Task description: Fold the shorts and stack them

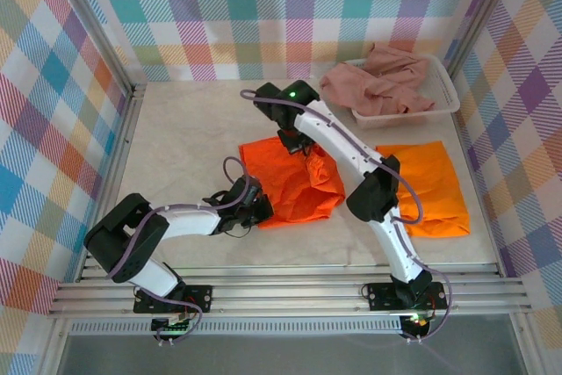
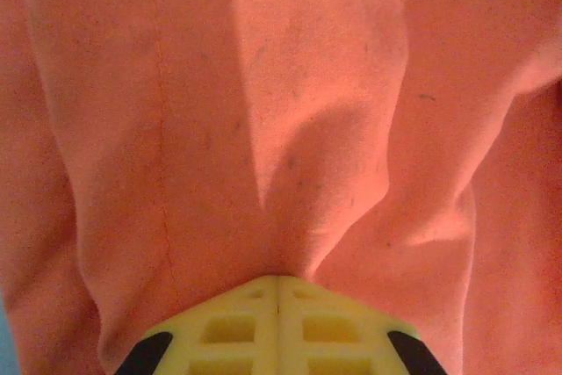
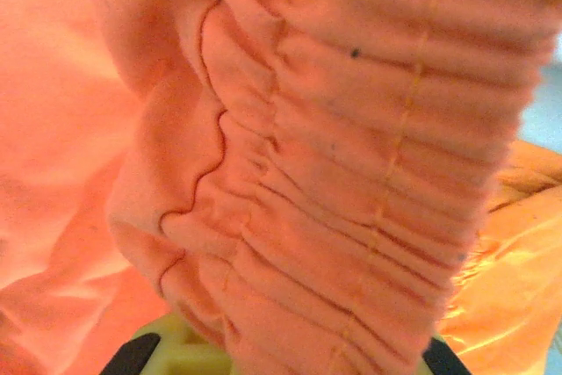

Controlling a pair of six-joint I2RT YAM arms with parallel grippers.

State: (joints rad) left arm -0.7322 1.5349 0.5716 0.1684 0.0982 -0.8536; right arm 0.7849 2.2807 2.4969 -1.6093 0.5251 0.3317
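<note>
While both arms work mid-table, done: folded orange shorts [image 1: 421, 189] lie flat at the right, so one pair looks finished.
Left to do: middle orange shorts [image 1: 294, 189] half-folded and rumpled; pink shorts [image 1: 378, 81] heaped in the basket [image 1: 450, 94] (untouched, it seems).
Left gripper [image 1: 256, 208]: clamped on the middle pair's near edge.
Right gripper [image 1: 297, 142]: pinching its gathered waistband, raised.
Axis: long side roughly left–right across the table [image 1: 193, 129] — waistband toward the right side.

table [image 1: 184, 138] holds crumpled orange shorts [image 1: 281, 186], flat orange shorts [image 1: 435, 177] — and a basket [image 1: 450, 92].
</note>
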